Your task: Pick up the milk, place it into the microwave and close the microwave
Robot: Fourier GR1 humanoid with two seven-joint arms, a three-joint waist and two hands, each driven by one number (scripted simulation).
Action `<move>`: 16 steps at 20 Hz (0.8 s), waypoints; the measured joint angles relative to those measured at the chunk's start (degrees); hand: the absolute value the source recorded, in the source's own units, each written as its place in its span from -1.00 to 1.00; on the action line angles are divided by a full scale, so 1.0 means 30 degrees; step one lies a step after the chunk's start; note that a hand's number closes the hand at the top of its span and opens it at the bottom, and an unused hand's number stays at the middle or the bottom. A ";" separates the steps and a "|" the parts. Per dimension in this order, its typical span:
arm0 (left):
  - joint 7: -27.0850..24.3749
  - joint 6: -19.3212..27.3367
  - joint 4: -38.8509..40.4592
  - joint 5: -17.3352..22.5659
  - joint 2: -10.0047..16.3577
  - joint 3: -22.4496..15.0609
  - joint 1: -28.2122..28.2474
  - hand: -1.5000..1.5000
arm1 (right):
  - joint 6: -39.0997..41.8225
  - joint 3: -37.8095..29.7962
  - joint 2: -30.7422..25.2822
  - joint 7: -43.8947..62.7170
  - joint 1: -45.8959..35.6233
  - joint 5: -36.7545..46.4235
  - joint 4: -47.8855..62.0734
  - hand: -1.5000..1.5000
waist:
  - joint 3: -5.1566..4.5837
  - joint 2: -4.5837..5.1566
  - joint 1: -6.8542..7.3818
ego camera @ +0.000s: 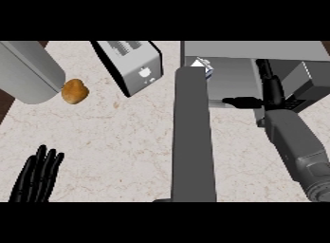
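The milk [201, 64], a small white carton with blue print, stands inside the open microwave [255, 50] at its left front corner, partly hidden by the door's top edge. The microwave door [194, 137] is swung out toward me and shows as a long grey slab down the middle. My right hand [269, 92] is inside the microwave opening, right of the milk and apart from it, fingers straight and thumb pointing left, holding nothing. My left hand [38, 175] rests open at the lower left of the counter.
A black-sided silver toaster [136, 66] stands at the back centre. A large grey cylinder [24, 71] lies at the back left with a brown bread roll [75, 91] beside it. The marble counter [119, 142] spreads between my left hand and the door.
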 measured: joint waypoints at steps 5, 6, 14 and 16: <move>0.0154 0.0315 -0.0067 -0.0339 -0.0162 -0.0271 -0.0103 -1.00 | 0.0585 0.0161 0.0630 -0.0068 0.1328 -0.0132 -0.0258 -1.00 | -0.0004 -0.0114 -0.0203; 0.0040 0.0398 0.0124 -0.0377 -0.0211 -0.0405 0.0005 -1.00 | 0.0756 0.0269 0.0779 -0.0119 0.1695 -0.0111 -0.0340 -1.00 | 0.0019 -0.0120 -0.0283; 0.0654 -0.0097 -0.0585 -0.0002 0.0309 -0.0666 0.0303 -1.00 | 0.2630 0.0074 0.1550 -0.1368 0.4696 -0.0979 -0.0913 -1.00 | 0.0164 -0.0010 -0.0550; 0.0714 -0.0421 -0.0304 0.0319 0.0469 -0.0664 -0.0055 -1.00 | 0.3073 0.0113 0.1644 -0.1627 0.5608 -0.1173 -0.1287 -1.00 | 0.0172 -0.0013 -0.0670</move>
